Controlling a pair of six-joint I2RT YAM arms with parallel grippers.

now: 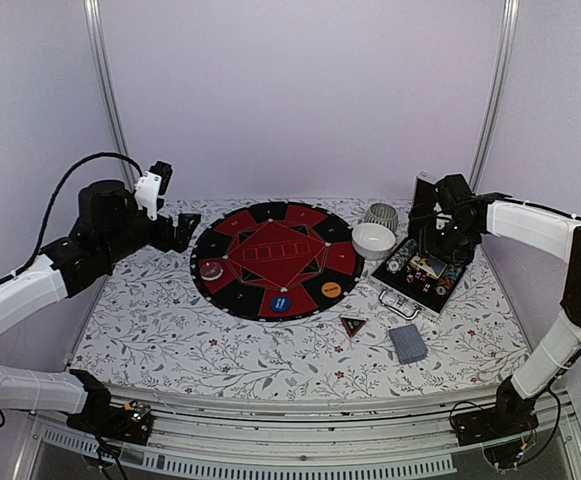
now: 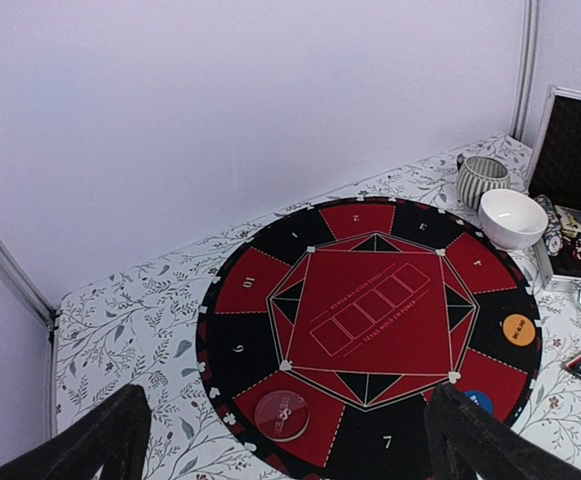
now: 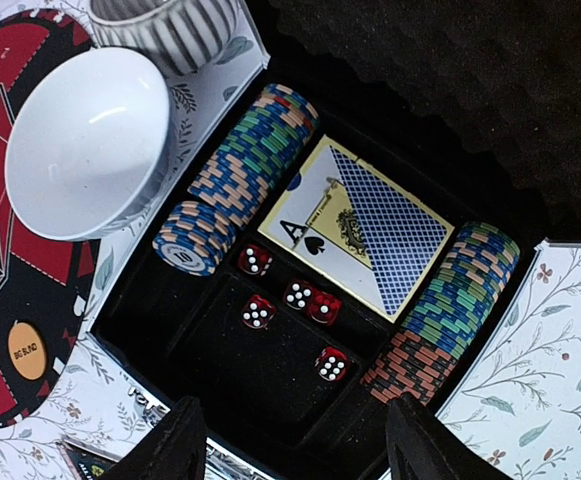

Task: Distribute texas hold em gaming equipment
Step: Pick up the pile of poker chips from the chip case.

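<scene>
Right gripper (image 3: 298, 422) sits nearest the lens. Its jaws are apart with nothing between them, so it is released and carries nothing. It hangs over the open black case (image 3: 255, 375), probably because the undistributed stock is stored there.

The poker chips (image 3: 235, 180) lie on edge in two rows. Between the rows are a boxed card deck (image 3: 370, 230) and five red dice (image 3: 288, 295). The white bowl (image 3: 85, 140) stands just beside the case.

On the round mat (image 1: 275, 255), the orange disc (image 1: 331, 289), blue disc (image 1: 279, 301) and red disc (image 1: 211, 270) each occupy an outer segment and appear already dealt out. The triangular marker (image 1: 353, 324) and the grey-blue card stack (image 1: 408, 343) rest on the table (image 1: 170, 330), off the mat.

Left gripper (image 2: 285, 405) is released and empty at the mat's left side, well apart from the case.

Only the right wrist view resolves the dice and chip colours. Only the top view shows the card stack on the table and both arms.
</scene>
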